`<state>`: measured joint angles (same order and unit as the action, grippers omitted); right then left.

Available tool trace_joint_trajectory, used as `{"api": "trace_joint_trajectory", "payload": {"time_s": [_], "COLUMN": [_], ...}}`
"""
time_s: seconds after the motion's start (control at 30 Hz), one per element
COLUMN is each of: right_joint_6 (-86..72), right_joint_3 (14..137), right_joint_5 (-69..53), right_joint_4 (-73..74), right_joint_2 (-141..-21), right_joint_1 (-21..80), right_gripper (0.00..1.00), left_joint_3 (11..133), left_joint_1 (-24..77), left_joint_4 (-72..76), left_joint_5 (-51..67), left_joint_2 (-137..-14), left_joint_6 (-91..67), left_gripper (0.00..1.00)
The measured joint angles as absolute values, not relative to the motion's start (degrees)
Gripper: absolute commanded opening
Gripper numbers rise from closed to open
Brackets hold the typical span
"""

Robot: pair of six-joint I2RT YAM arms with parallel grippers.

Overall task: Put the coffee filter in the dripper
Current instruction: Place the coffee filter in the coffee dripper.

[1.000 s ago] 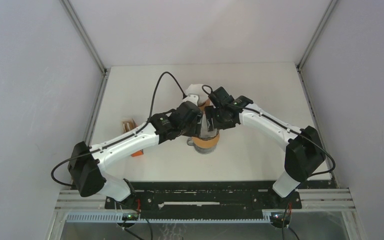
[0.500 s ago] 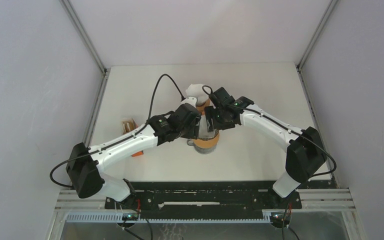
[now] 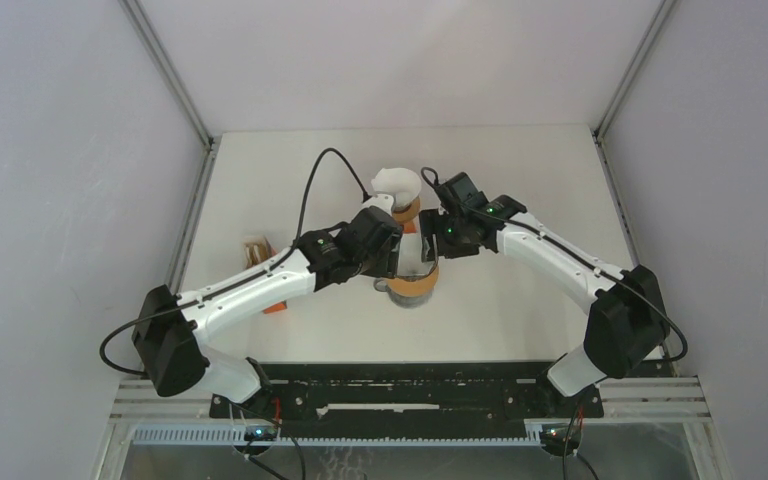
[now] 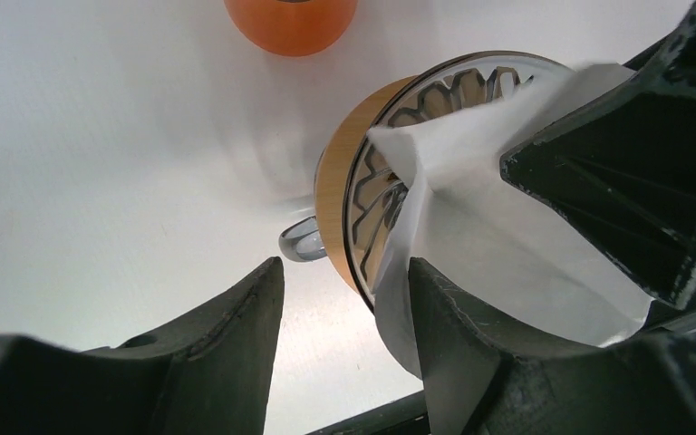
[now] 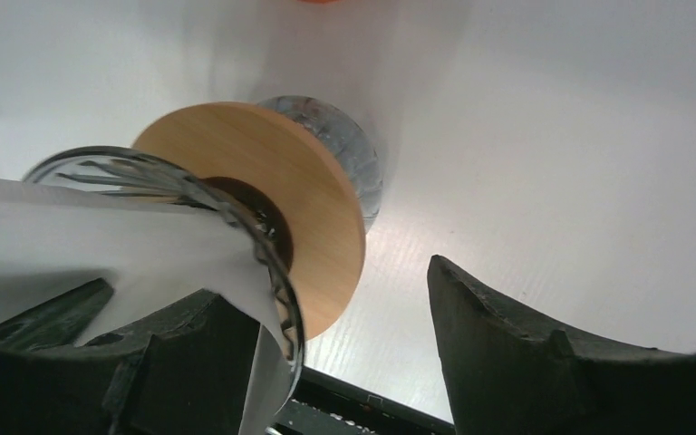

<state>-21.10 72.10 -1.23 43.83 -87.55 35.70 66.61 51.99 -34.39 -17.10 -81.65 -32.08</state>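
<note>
The dripper [image 3: 415, 287], ribbed glass with a wooden collar [image 4: 349, 172], stands at mid-table on a glass base [image 5: 349, 149]. The white paper coffee filter [image 4: 498, 236] sits in its cone, its edges sticking out over the rim [image 5: 72, 240]. My left gripper [image 4: 345, 265] is open at the dripper's left rim. Its right finger [image 4: 458, 353] touches the filter's outer edge and its left finger is clear of everything. My right gripper [image 5: 322, 281] is open astride the opposite rim, with one finger [image 5: 172, 362] inside the filter and the other outside.
An orange cup [image 4: 290, 23] stands just behind the dripper, with a white rounded thing [image 3: 396, 182] on top. A small brown item [image 3: 255, 248] and an orange-red one [image 3: 276, 307] lie at the table's left edge. Grey walls enclose the table on three sides.
My right gripper has shifted a little to the right and back from the dripper's middle. The left gripper has stayed in place, its jaws slightly narrower.
</note>
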Motion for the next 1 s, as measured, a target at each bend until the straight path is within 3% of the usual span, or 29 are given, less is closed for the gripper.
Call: {"api": "trace_joint_trajectory", "payload": {"time_s": [0.57, 1.0], "right_joint_6": [-20.9, -20.3], "right_joint_3": [67.7, 67.2], "right_joint_5": [-4.7, -4.7], "right_joint_4": [40.0, 40.0], "right_joint_2": [-87.6, -83.8], "right_joint_1": [34.3, 34.3], "right_gripper": [0.71, 0.76], "left_joint_3": [66.5, 66.3], "left_joint_1": [52.0, 51.8], "left_joint_4": [-33.9, -33.8], "left_joint_5": [-16.3, -16.3], "left_joint_2": [-81.7, -81.6], "left_joint_6": [-32.1, -32.1], "left_gripper": [0.58, 0.59]}}
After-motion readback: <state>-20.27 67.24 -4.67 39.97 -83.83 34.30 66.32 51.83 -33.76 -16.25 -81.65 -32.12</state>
